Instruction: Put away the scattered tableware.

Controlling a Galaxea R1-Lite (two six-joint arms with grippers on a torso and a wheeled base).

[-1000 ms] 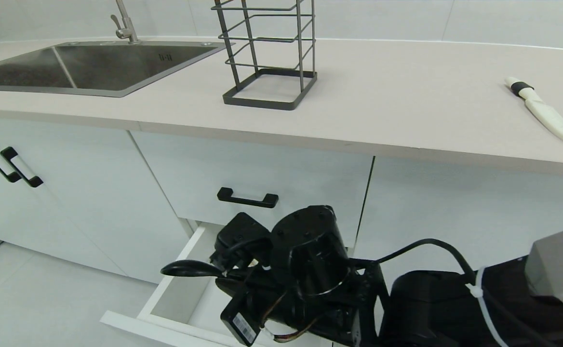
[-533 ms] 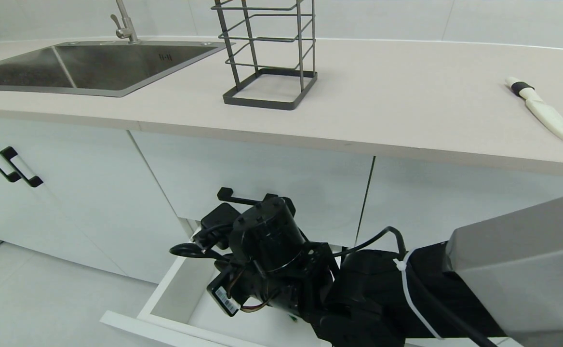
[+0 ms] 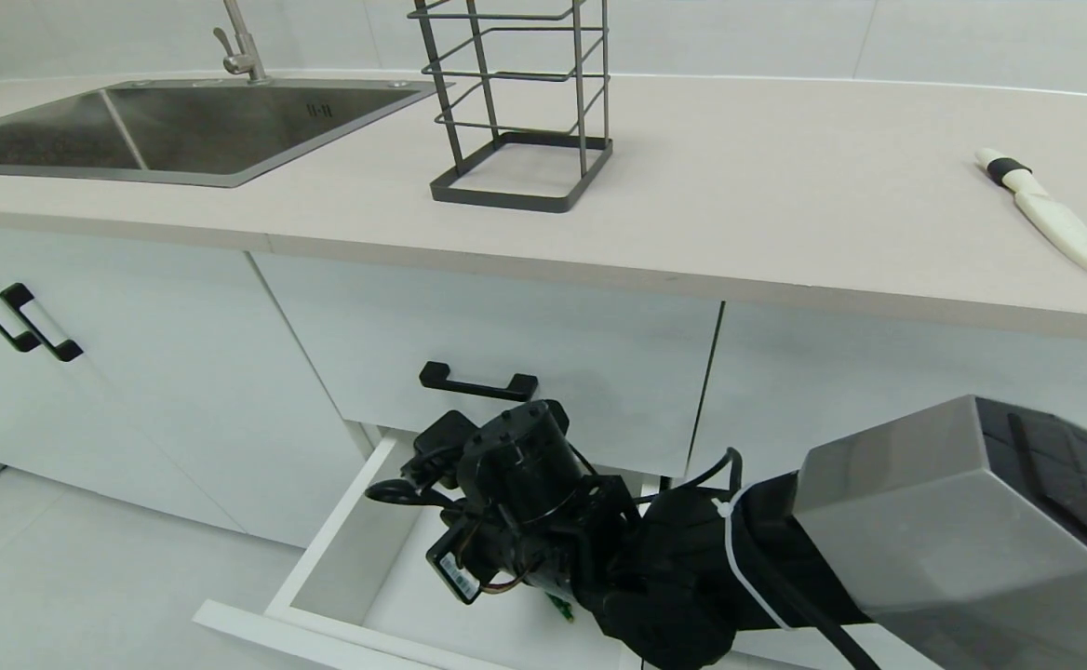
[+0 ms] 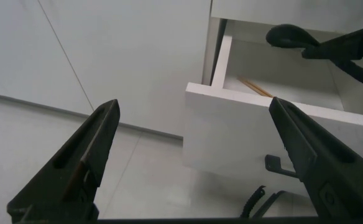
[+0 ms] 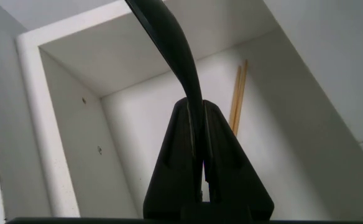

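Observation:
My right gripper [image 3: 434,493] is shut on the handle of a black spoon [image 3: 391,490] and holds it level over the open white drawer [image 3: 320,558] under the counter. In the right wrist view the spoon [image 5: 169,43] sticks out from the closed gripper [image 5: 197,134], above the drawer floor [image 5: 138,130], where a pair of wooden chopsticks [image 5: 237,93] lies. My left gripper [image 4: 194,162] hangs open and empty, low beside the drawer front [image 4: 250,124]. From there I see the spoon [image 4: 293,36] and the chopsticks [image 4: 256,87]. A white knife [image 3: 1048,216] lies on the counter at the far right.
A dark wire rack [image 3: 520,102] stands mid-counter, and a steel sink [image 3: 181,126] with a tap lies at the back left. A closed drawer with a black handle [image 3: 478,382] sits above the open one. Cabinet doors are on the left, with bare floor below.
My right arm has pushed forward and down, carrying the spoon from near the drawer's front to farther in over it. The left gripper was already open and has not moved.

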